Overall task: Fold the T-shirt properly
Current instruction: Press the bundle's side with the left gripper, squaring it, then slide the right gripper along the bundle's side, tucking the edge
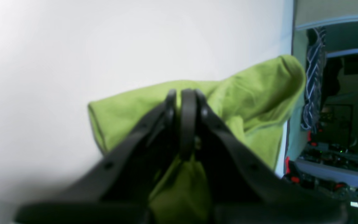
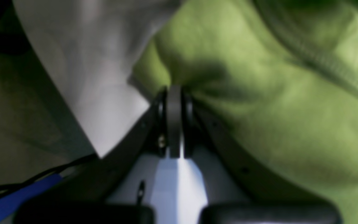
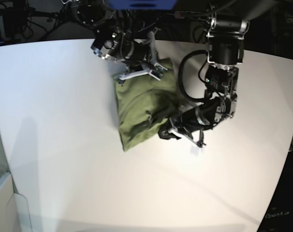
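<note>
The olive-green T-shirt (image 3: 139, 113) lies bunched and partly folded in the middle of the white table (image 3: 64, 121). My right gripper (image 3: 119, 79) is at the shirt's far right corner. In the right wrist view its fingers (image 2: 174, 91) are shut on a puckered pinch of the T-shirt (image 2: 275, 109). My left gripper (image 3: 163, 134) is at the shirt's near right edge. In the left wrist view it (image 1: 183, 93) is shut, with the T-shirt (image 1: 247, 93) lifted in a fold ahead of it and fabric running down between its fingers.
The table's far edge lies just behind the right arm, with cables and dark equipment (image 3: 50, 19) beyond. A striped cloth (image 1: 314, 77) hangs off the table past its edge. A blue-wrapped cable (image 2: 17, 196) runs beside the right gripper. White tabletop (image 1: 73, 46) stretches to the left.
</note>
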Controlling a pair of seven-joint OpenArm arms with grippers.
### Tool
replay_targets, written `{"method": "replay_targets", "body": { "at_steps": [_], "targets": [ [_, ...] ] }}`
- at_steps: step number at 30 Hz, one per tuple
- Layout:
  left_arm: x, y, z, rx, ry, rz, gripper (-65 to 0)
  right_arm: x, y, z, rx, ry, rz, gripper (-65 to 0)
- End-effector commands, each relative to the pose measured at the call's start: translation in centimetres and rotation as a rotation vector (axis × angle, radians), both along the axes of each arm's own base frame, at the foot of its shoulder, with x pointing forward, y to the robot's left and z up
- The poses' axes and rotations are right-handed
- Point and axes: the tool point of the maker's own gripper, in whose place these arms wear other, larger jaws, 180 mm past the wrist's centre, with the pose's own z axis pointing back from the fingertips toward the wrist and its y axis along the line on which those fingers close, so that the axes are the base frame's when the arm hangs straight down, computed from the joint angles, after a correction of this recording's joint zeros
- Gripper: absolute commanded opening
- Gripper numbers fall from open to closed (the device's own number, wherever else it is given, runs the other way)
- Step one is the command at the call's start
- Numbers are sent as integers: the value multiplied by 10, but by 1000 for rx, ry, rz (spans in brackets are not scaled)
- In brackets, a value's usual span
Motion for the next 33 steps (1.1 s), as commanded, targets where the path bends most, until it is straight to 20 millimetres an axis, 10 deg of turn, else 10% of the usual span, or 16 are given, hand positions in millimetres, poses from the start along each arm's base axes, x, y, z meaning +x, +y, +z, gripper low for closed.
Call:
{"method": "replay_targets", "body": {
  "at_steps": [1, 11, 20, 33],
  "targets": [
    [19, 2, 24, -15, -71, 8, -624, 6, 5, 10, 33, -29, -1, -650],
    [32, 71, 55, 9, -150, 86, -624, 17, -11, 45, 30, -146, 5, -650],
    [-11, 160, 34, 110, -55, 151, -624, 19, -28, 44, -19, -163, 19, -650],
    [-68, 173, -13, 151, 85, 143, -624, 81, -64, 74, -104, -304, -53, -650]
  ]
}}
